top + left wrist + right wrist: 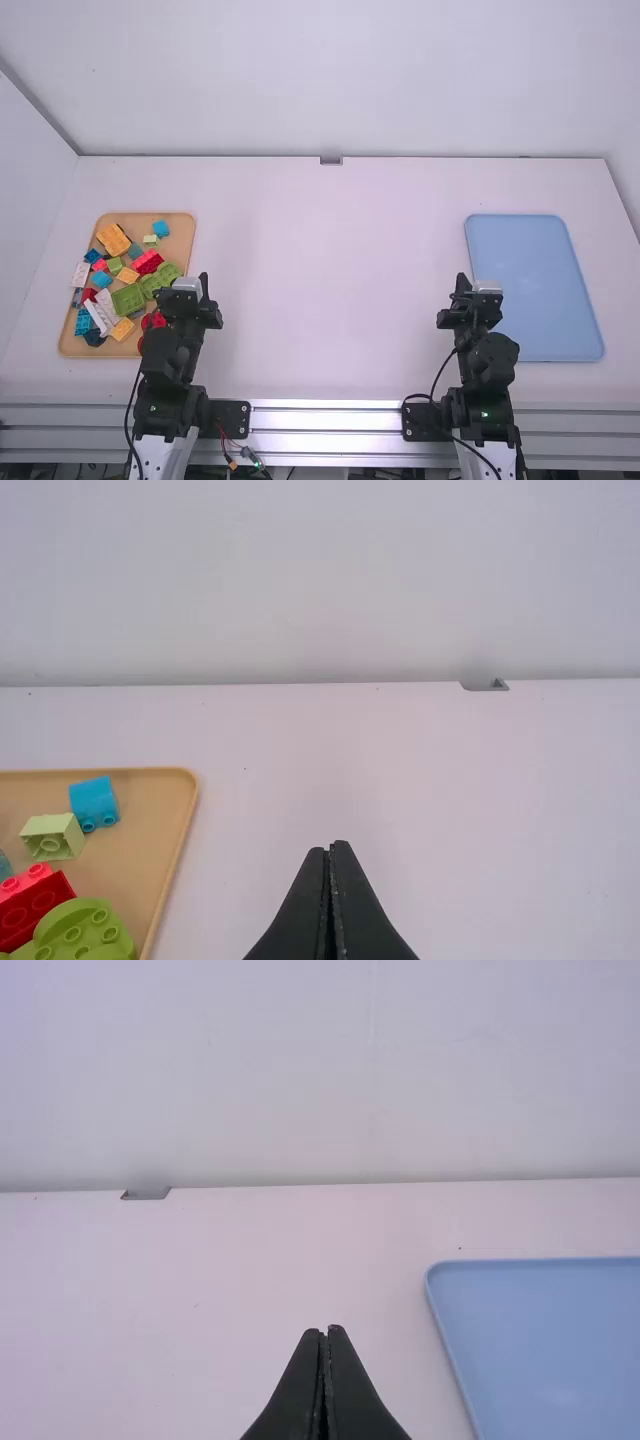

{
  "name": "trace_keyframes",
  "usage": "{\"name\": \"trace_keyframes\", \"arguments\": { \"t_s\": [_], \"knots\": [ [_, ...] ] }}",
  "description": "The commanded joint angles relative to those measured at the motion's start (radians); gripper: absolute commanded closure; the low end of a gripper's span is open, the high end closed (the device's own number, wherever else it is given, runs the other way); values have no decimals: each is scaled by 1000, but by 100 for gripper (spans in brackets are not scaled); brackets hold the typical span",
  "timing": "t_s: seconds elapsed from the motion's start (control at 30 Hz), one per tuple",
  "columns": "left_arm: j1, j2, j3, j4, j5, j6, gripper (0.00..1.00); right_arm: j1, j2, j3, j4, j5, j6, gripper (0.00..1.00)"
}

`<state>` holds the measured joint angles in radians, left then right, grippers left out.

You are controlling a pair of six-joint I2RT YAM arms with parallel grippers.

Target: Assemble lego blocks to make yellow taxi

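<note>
Left claw (329, 847) and right claw (324, 1330) are pressed together; spread the left to squarely straddle the farthest orange block (113, 239) on the tray (182, 240).

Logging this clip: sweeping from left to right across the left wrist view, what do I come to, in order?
Tan block tray → left gripper → small grey notch.
</note>
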<state>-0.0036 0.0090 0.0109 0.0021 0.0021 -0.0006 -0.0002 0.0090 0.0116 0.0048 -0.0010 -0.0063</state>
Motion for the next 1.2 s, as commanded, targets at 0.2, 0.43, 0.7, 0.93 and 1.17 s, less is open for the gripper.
{"name": "trace_keyframes", "arguments": {
  "t_s": [0.2,0.43,0.7,0.93,1.17],
  "knots": [
    [-1,10,8,0,-3,0,98,0,11,8,3,-3,1,98],
    [-2,55,48,-10,-12,5,93,-1,67,46,9,-9,1,93],
    [-6,151,129,-26,-30,17,83,0,201,148,-8,-19,2,83],
    [-10,255,209,-28,-83,28,72,0,340,242,-2,-31,4,72],
    [-15,399,314,-30,-169,-8,58,0,508,362,-4,-91,2,58]
  ]
}}
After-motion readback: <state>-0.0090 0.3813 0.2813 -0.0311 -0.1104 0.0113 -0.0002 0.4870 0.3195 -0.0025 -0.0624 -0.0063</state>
